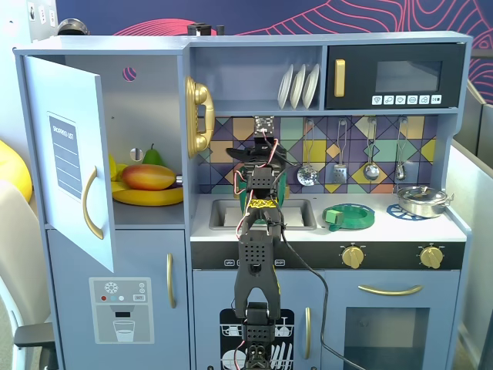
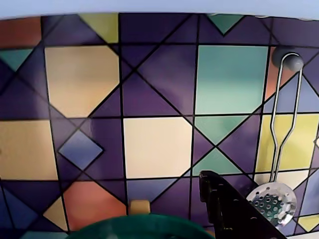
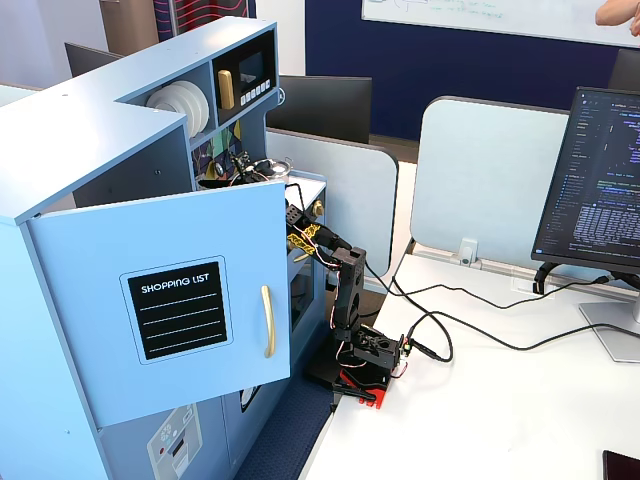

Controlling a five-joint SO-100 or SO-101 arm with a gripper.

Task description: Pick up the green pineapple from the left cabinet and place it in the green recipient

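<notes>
The cabinet door (image 1: 71, 158) stands about half open, so the way in is partly free. Inside, a mango (image 1: 148, 176) and bananas (image 1: 146, 196) fill the shelf, leaving room above.

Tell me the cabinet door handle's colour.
Gold, on the left cabinet door's handle; clearest in a fixed view.

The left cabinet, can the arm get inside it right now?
Probably yes: the left cabinet has its door swung about half open, so its front is partly clear. The arm stands over by the sink, so it would need to swing left in a fixed view.
</notes>
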